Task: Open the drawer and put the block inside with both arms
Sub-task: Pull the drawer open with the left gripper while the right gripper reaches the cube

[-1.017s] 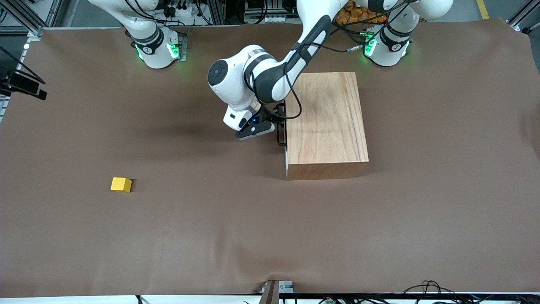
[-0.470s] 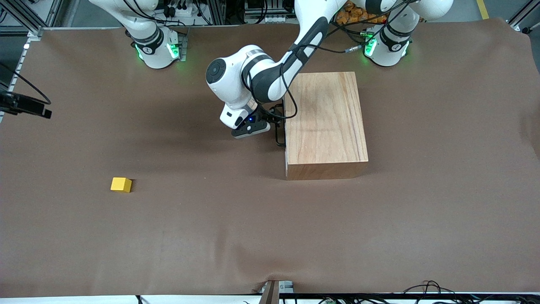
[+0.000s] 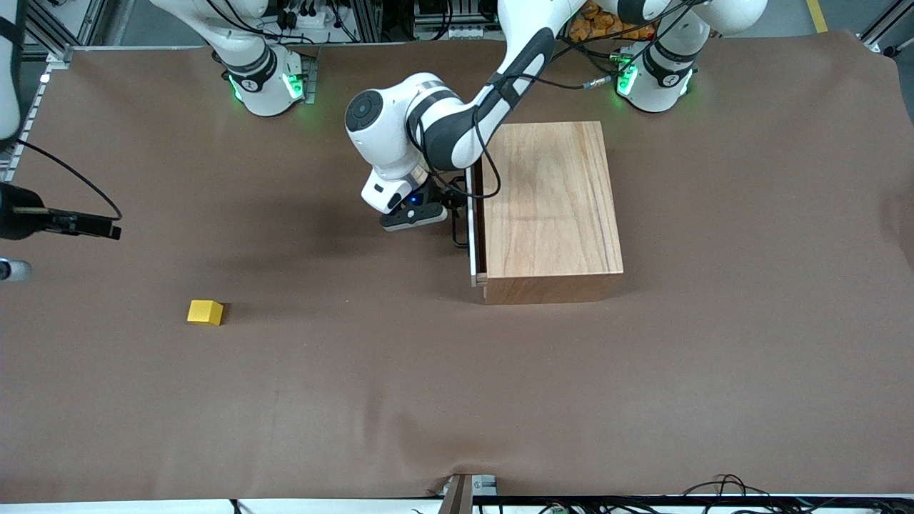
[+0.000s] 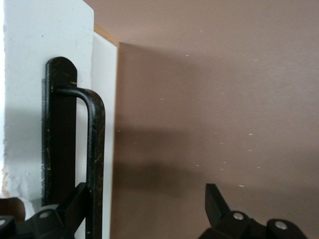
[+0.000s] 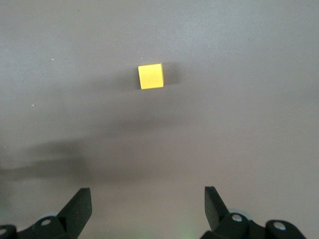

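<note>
The light-wood box (image 3: pixel 550 207) stands by the left arm's base. Its drawer (image 3: pixel 471 239) is pulled out a little, with a dark gap showing next to the white front panel (image 4: pixel 30 59). My left gripper (image 3: pixel 451 208) is open in front of the drawer. One finger (image 4: pixel 75 204) is hooked under the black handle bar (image 4: pixel 95 149), and the other stands well off it. The yellow block (image 3: pixel 205 313) lies on the table toward the right arm's end. My right gripper (image 3: pixel 107 230) hangs open above the table, farther from the camera than the block (image 5: pixel 150 76), holding nothing.
Brown cloth (image 3: pixel 457 400) covers the whole table, with a ripple at its near edge. Both arm bases (image 3: pixel 264 78) stand along the edge farthest from the camera. Cables lie past the near edge toward the left arm's end.
The drawer has slid out a little as my left gripper drew away from the box with the handle. My right gripper has come farther in over the table toward the block.
</note>
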